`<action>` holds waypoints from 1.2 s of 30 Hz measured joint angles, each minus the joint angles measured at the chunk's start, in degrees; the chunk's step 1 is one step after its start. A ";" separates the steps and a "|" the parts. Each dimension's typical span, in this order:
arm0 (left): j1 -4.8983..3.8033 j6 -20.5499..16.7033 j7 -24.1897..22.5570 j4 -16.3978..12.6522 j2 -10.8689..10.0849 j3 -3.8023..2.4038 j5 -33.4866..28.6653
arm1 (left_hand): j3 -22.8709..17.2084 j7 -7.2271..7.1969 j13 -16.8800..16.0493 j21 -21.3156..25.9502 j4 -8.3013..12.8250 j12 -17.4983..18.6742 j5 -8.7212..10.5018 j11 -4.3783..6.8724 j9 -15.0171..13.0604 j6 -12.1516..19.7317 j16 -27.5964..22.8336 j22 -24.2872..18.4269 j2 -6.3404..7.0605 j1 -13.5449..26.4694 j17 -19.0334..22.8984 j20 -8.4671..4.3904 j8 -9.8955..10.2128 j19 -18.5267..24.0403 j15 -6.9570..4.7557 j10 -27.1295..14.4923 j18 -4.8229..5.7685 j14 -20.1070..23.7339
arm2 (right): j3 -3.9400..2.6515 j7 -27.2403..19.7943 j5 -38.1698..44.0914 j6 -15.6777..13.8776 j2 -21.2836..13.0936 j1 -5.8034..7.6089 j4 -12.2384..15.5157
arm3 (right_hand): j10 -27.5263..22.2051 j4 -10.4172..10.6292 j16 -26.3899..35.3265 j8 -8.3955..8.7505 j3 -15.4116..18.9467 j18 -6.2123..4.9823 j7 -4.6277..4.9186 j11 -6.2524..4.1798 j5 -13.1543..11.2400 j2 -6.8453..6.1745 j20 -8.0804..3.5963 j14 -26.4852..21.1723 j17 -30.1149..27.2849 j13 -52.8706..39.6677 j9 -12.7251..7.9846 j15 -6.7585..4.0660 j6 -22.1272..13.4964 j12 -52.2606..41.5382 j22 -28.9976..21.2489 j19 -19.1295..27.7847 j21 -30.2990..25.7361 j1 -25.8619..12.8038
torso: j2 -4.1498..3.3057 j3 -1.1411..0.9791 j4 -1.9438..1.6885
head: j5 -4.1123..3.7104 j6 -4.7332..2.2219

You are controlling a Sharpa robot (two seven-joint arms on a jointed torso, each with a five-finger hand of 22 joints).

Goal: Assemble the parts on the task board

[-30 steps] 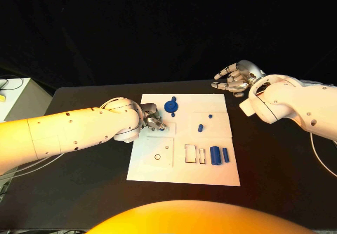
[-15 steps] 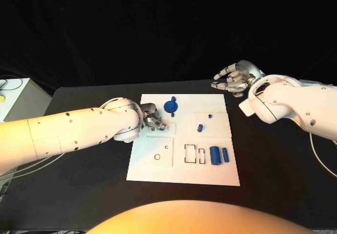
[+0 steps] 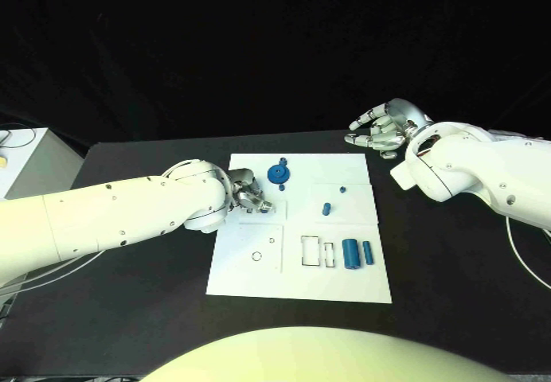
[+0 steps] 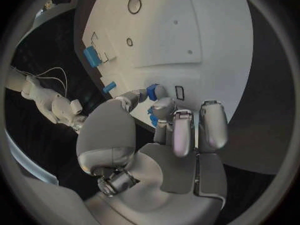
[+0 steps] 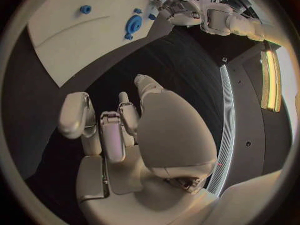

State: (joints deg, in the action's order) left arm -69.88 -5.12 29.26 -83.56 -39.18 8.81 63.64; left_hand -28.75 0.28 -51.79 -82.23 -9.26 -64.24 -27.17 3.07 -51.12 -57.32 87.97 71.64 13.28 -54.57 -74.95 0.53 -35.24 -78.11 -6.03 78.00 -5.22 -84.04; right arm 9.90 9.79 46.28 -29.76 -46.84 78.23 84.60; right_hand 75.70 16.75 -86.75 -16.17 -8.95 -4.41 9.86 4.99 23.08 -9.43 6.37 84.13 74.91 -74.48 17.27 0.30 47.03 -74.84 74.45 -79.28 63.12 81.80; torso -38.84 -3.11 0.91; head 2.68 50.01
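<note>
Setting: black table (image 3: 138, 318) against a dark backdrop, with the white task board (image 3: 345, 278) at the centre of the head view and a pale box at the left edge.

Left hand (image 3: 247, 195): at the board's upper-left part. In the left wrist view its fingertips (image 4: 164, 106) are closed round a small blue part (image 4: 152, 91), pinched just above the board surface beside a small rectangular slot (image 4: 179, 92). Count this hand as grasping that part.

Right hand (image 3: 384, 127): off the board, over bare table at the upper right of the head view. Fingers loosely curled and apart, holding nothing.

Parts on the board:
- blue gear-like disc (image 3: 279, 173), upper middle, just right of the left hand.
- short blue peg (image 3: 327, 209), centre.
- tiny blue stud (image 3: 343, 190), above and right of the peg.
- two upright-lying blue bars (image 3: 351, 254), lower right, side by side next to the outlined rectangular recesses (image 3: 312, 250).
- round hole (image 3: 257, 256) in the lower-left panel, unfilled.

Handling, as a judgement: you should treat these pieces as light, rigid moulded plastic, smooth enough to slip or twist between metal fingertips. They look unlikely to break, but easy to flick away. Take each by its opposite flat or long sides, near the middle, leaving the end that enters the board free. For the pinched part, keep your grip light and square to the slot; a tilted piece will probably jam at the rim.
</note>
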 measured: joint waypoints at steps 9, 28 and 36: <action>0.05 0.06 -0.04 -0.56 -0.73 -0.02 -0.07 | 1.76 0.21 0.00 0.00 -1.45 0.00 1.07 0.00 0.06 -0.22 0.00 -0.03 0.30 -0.30 0.00 0.00 0.00 0.00 0.00 0.00 0.00 0.00 | 0.00 -0.02 -0.03 0.00 -0.06 -0.07 0.00 | -0.21 -0.16 0.23 0.00 -0.16 0.00 0.04 -0.20 0.00 0.23 0.00 0.00 0.00 0.21 -0.06 0.00 -0.04 0.35 -0.17 0.00 -0.27 -0.23 | 0.00 0.03 0.00 | -0.09 0.00; 0.08 0.34 0.08 -2.76 -2.51 -2.44 0.02 | 14.17 0.21 -0.13 0.20 -7.49 -0.50 18.99 0.00 0.31 -0.21 0.00 0.21 -1.91 -3.56 0.01 0.00 0.00 0.00 0.00 0.01 0.00 0.00 | 0.00 -0.07 -0.12 -0.01 -0.19 -0.28 -0.04 | -0.40 -0.16 0.53 0.00 -0.16 0.00 0.04 -0.01 0.00 0.03 0.00 0.00 0.00 0.58 -0.20 0.00 -0.44 0.57 -0.53 -0.01 -0.92 -1.83 | 0.03 -0.01 -0.02 | -0.20 -0.36; -0.21 1.92 0.09 -4.13 -4.24 -5.19 -1.18 | 13.83 1.03 3.57 1.81 -7.09 1.99 18.49 -0.49 0.85 1.28 -0.84 -2.39 -4.24 -9.40 0.02 0.51 1.19 1.60 0.00 -2.63 0.00 0.00 | 0.00 -0.09 -0.16 -0.01 -0.25 -0.38 -0.10 | -0.40 -0.16 0.54 0.00 -0.16 0.00 0.22 -0.01 0.00 0.24 0.00 0.00 0.00 0.58 -0.19 0.00 -0.63 0.57 -0.53 -0.01 -0.92 -2.04 | 0.02 -0.02 0.00 | -0.29 -0.88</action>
State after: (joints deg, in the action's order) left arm -70.10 -3.20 29.35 -87.68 -43.43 3.62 62.46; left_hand -14.92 1.31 -48.22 -80.42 -16.35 -62.25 -8.68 2.58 -50.27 -56.04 87.13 69.25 9.05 -63.97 -74.93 1.04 -34.05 -76.52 -6.03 75.37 -5.22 -84.04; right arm 9.90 9.71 46.12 -29.77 -47.10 77.84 84.50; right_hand 75.30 16.59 -86.21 -16.17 -9.11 -4.40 10.08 4.98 23.08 -9.19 6.37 84.13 74.90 -73.90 17.08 0.30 46.40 -74.27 73.92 -79.29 62.19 79.76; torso -38.82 -3.13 0.91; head 2.38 49.13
